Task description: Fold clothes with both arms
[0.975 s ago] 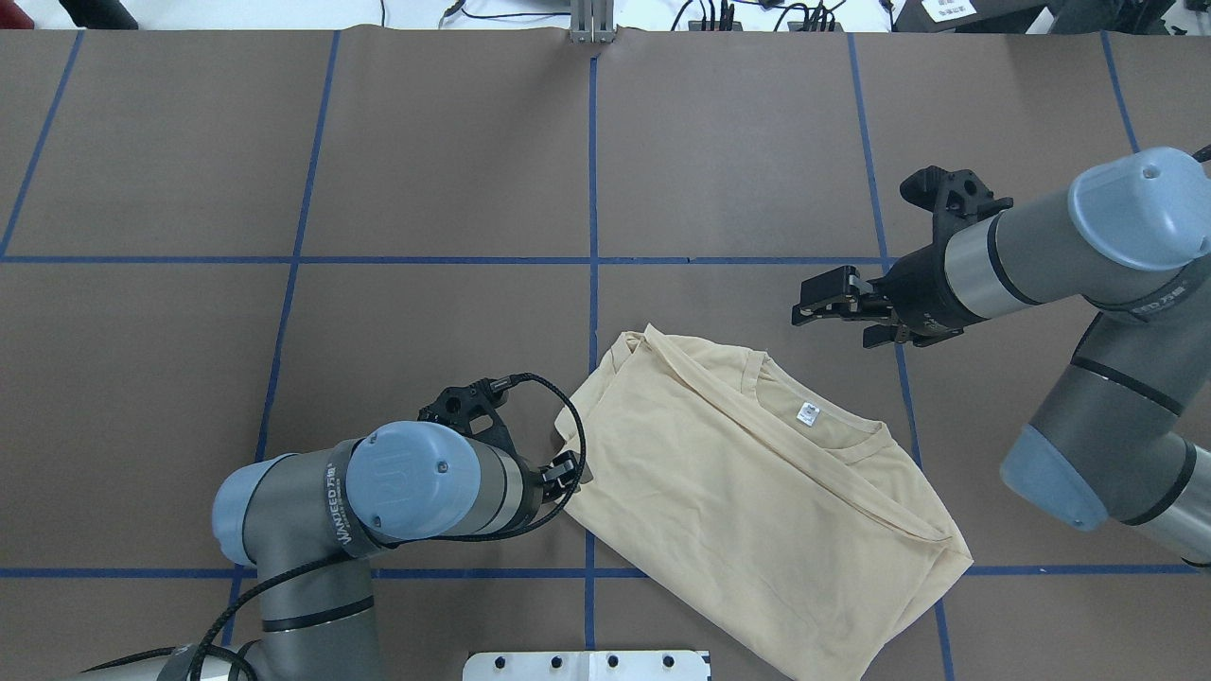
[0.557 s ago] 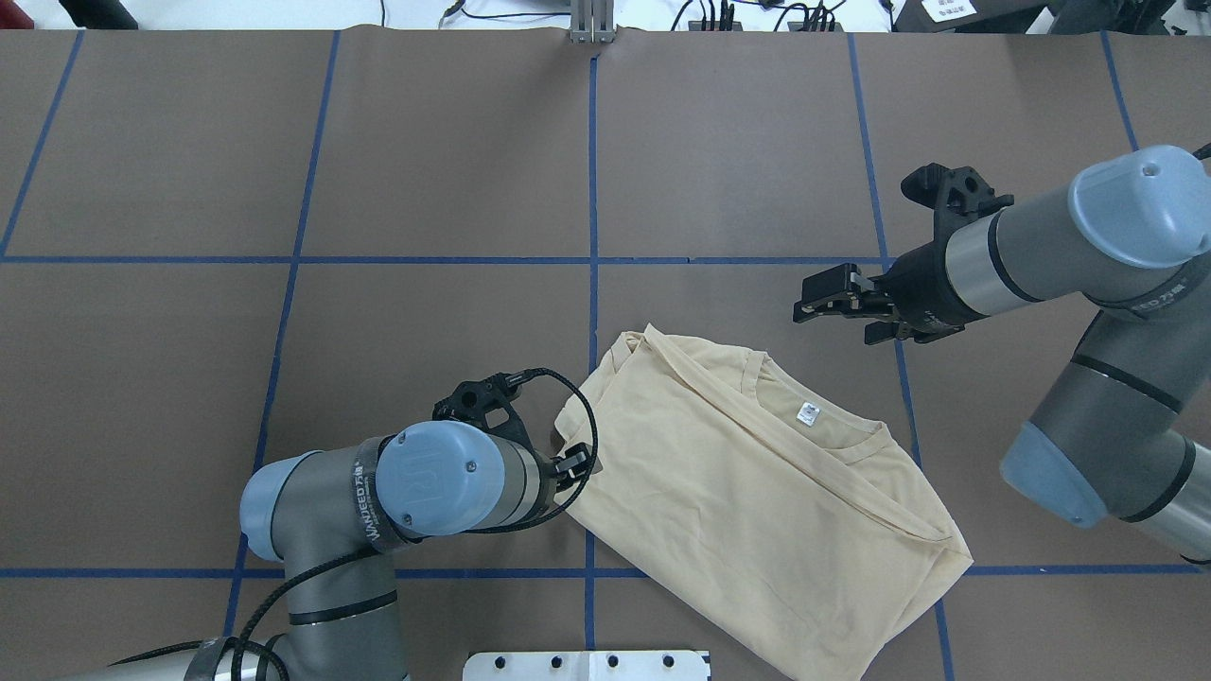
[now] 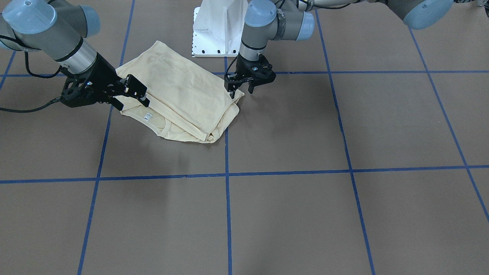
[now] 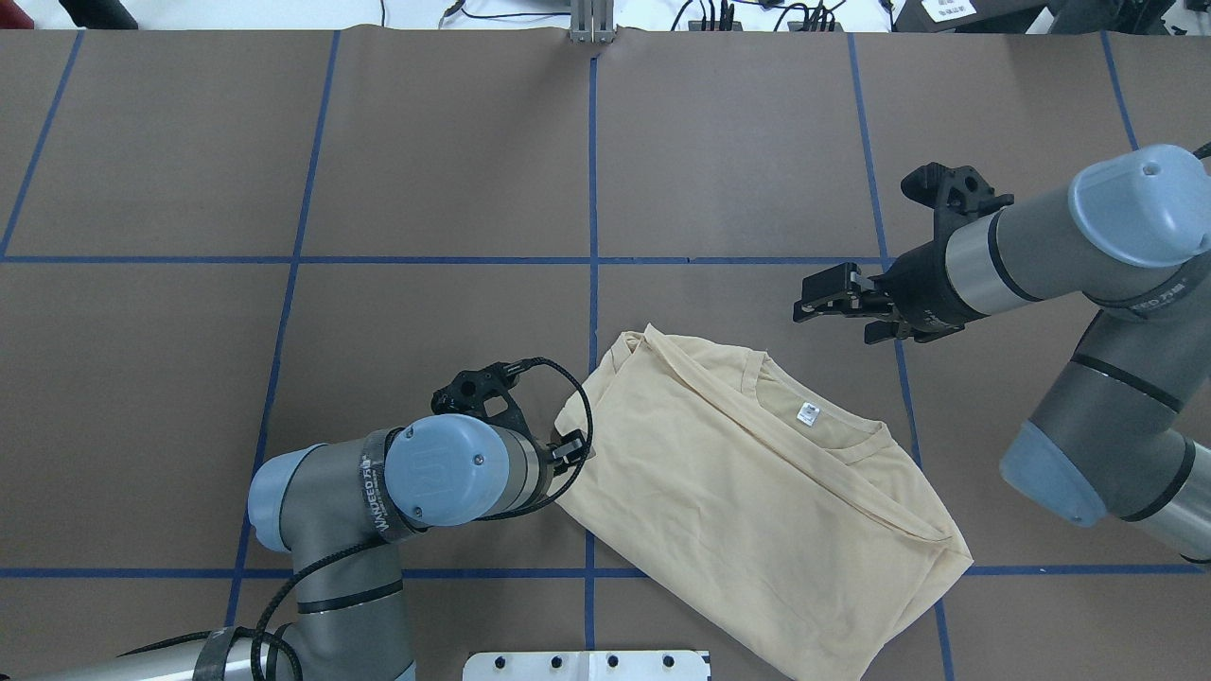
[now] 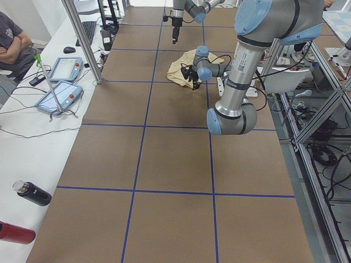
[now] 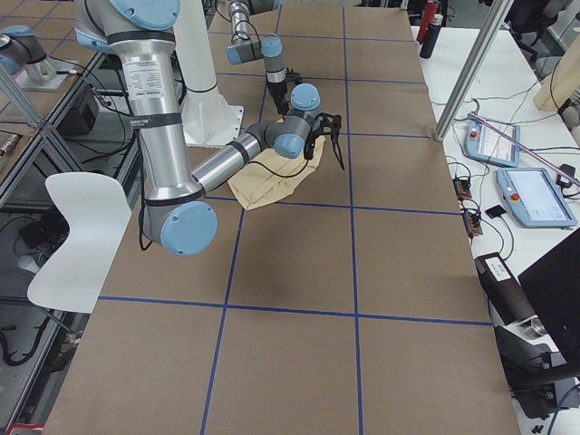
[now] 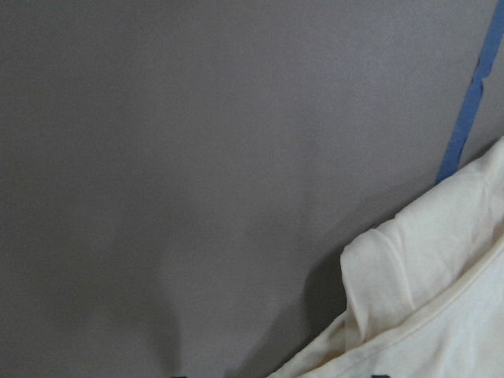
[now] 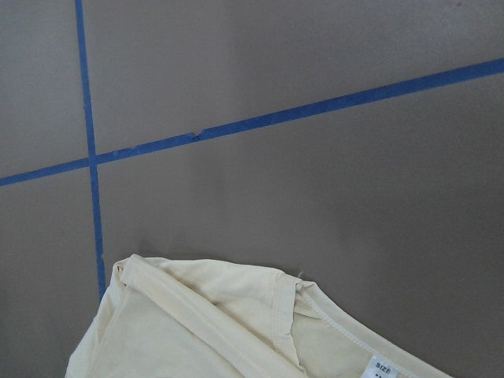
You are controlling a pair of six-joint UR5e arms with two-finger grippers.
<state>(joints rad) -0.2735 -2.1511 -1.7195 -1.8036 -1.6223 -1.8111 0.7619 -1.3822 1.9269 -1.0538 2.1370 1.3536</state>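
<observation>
- The cream-yellow T-shirt [image 4: 757,492] lay folded on the brown tabletop [image 4: 426,170], in the lower middle of the overhead view. Its white neck label [image 4: 807,412] faced up.
- The left end effector [image 3: 241,91] pointed down at the shirt's corner, at the left edge of the cloth in the overhead view. Its fingers were spread wide and gripped nothing.
- The right end effector [image 4: 812,301] hovered to the upper right of the collar, apart from the cloth. Its fingers were parted and empty.
</observation>
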